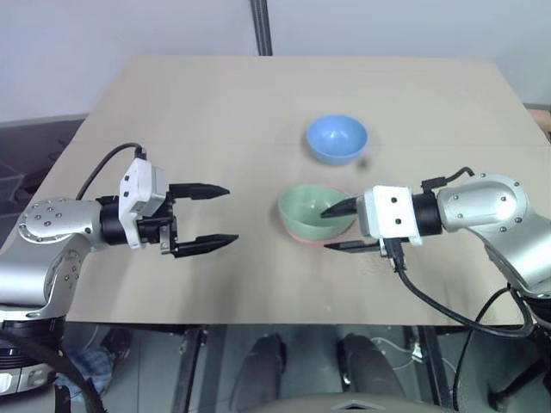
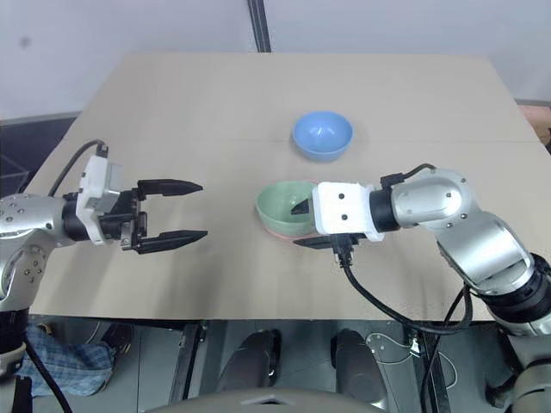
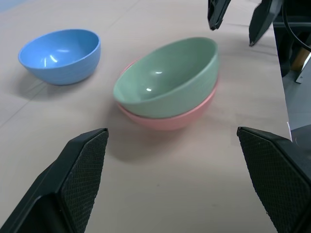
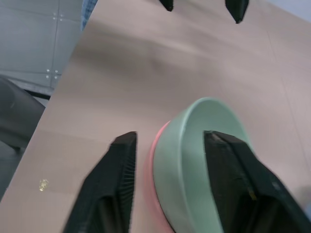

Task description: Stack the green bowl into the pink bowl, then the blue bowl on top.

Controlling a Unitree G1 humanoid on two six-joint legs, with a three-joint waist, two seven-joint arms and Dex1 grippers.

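Observation:
The green bowl [image 1: 308, 205] sits nested in the pink bowl [image 3: 167, 119], tilted a little, at the middle right of the table. Behind them the blue bowl [image 1: 337, 138] stands alone and upright. My right gripper [image 1: 329, 230] straddles the near rim of the nested bowls. One finger is inside the green bowl and the other outside by the pink one, and its jaws stand apart, so it is open. My left gripper [image 1: 219, 217] hovers well to the left of the bowls, pointing at them, wide open with nothing in it.
The tan table [image 1: 215, 112] has bare room on the left and at the back. Its front edge runs well nearer to me than both grippers. A dark post [image 1: 261, 26] stands behind the far edge.

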